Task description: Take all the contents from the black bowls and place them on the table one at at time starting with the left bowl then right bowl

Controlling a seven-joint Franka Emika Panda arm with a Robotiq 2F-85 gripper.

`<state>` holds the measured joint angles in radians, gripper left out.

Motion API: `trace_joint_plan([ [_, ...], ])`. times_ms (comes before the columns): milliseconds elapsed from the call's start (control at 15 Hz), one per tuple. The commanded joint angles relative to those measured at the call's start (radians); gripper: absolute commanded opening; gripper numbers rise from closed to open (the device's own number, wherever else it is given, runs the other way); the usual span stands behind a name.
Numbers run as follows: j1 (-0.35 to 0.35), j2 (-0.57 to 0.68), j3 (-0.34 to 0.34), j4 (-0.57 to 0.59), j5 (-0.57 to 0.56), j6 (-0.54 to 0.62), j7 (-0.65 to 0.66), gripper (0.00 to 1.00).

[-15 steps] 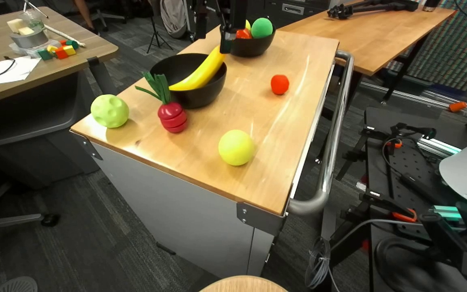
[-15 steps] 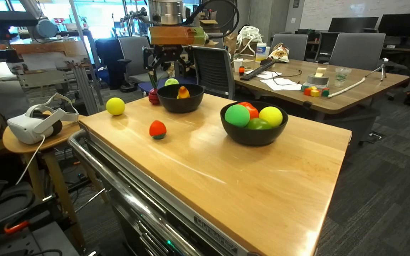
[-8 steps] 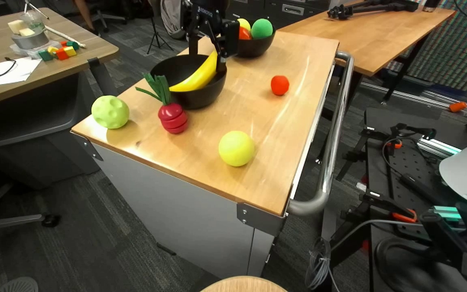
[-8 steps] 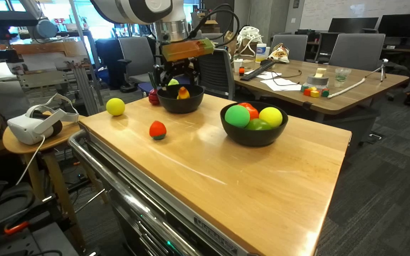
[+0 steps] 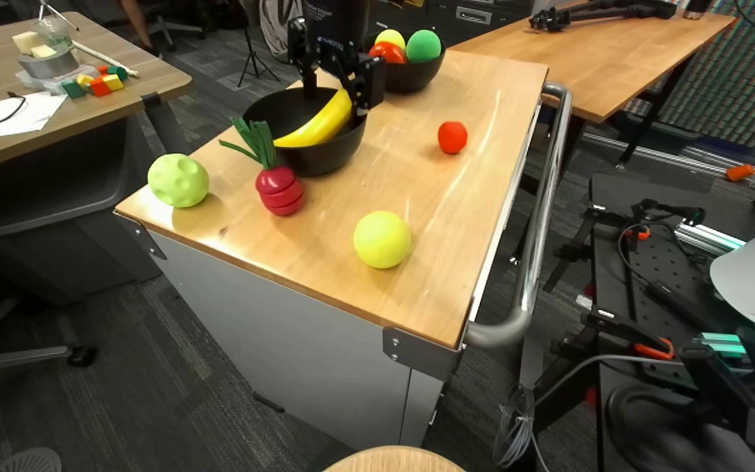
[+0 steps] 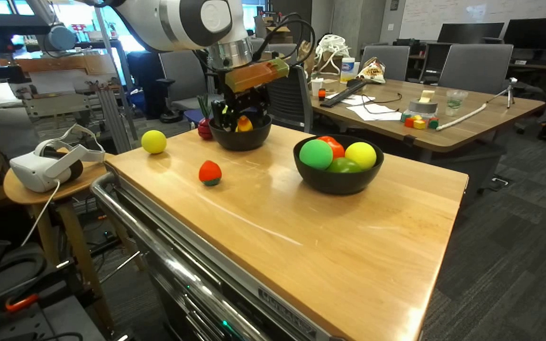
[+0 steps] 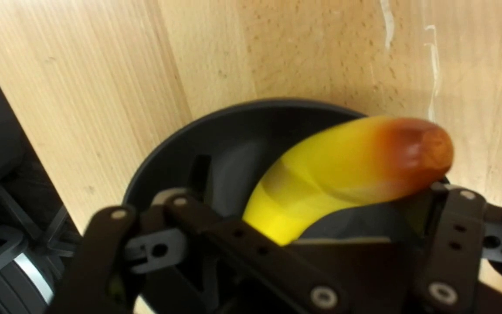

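In the black bowl [image 5: 318, 159] on the counter [image 5: 430, 196], the banana [image 7: 334, 170] lies aslant, one end raised, with the gripper [image 7: 314, 187] standing wide astride it, presumably so positioned that closing will clamp the banana for lifting out.

A dark grey, pale-streaked carpet floor [image 5: 174, 367] shows in both exterior views. In an exterior view, bright windows [image 6: 73, 14] glow at upper left. At upper right hangs a wide, faintly marked whiteboard [image 6: 448, 10]; in front of it stand black rectangular monitors [image 6: 469, 36], grey upright chairs [image 6: 476, 68] and a brown wood-grain desk [image 6: 472, 127].
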<state>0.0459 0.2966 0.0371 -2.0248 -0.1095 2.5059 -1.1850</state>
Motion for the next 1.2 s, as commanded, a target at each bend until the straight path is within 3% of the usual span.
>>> trace_joint_plan([
  [0,-0.02,0.008,0.018,0.002,-0.042,0.028,-0.003,0.7],
  [267,-0.019,0.008,0.022,0.001,-0.056,0.023,0.0,0.36],
  [467,-0.017,0.007,0.023,0.001,-0.062,0.02,0.007,0.17],
  [800,-0.025,-0.006,0.033,0.006,-0.029,0.02,0.018,0.17],
  [1133,-0.084,-0.076,0.086,0.01,0.204,0.024,0.017,0.17],
])
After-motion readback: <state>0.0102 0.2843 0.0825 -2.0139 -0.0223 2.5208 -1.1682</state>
